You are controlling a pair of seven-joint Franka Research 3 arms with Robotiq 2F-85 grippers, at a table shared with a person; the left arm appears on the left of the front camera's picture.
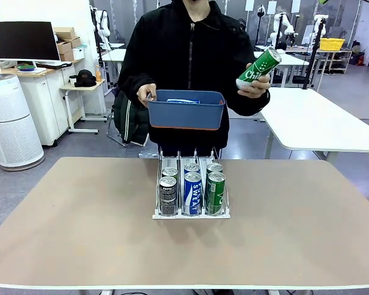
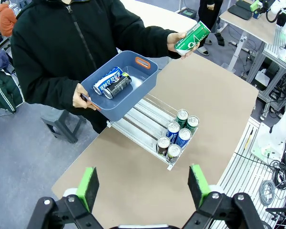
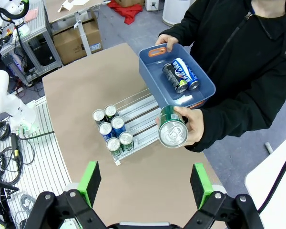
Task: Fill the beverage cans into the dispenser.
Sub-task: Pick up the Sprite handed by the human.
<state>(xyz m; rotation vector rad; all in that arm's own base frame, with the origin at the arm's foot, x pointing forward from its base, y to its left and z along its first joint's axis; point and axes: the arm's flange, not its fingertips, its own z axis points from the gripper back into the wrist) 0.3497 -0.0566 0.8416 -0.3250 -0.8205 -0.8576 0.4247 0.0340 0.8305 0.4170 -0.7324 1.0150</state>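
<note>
The left end effector (image 2: 144, 186) and the right end effector (image 3: 145, 183) both stand spread wide, gripping nothing, high over the worktop (image 1: 80, 215). The dispenser (image 1: 190, 216) sits mid-worktop, well apart from both and ahead of their fingers. It carries 6 beverage cans (image 1: 193, 184) at its near end, 2 per lane. At the far side, a person's hand (image 1: 256, 86) on the right holds a green can (image 1: 258, 66). The other hand (image 1: 146, 93) holds a blue bin (image 1: 186, 114) containing 2 more cans (image 2: 112, 82).
</note>
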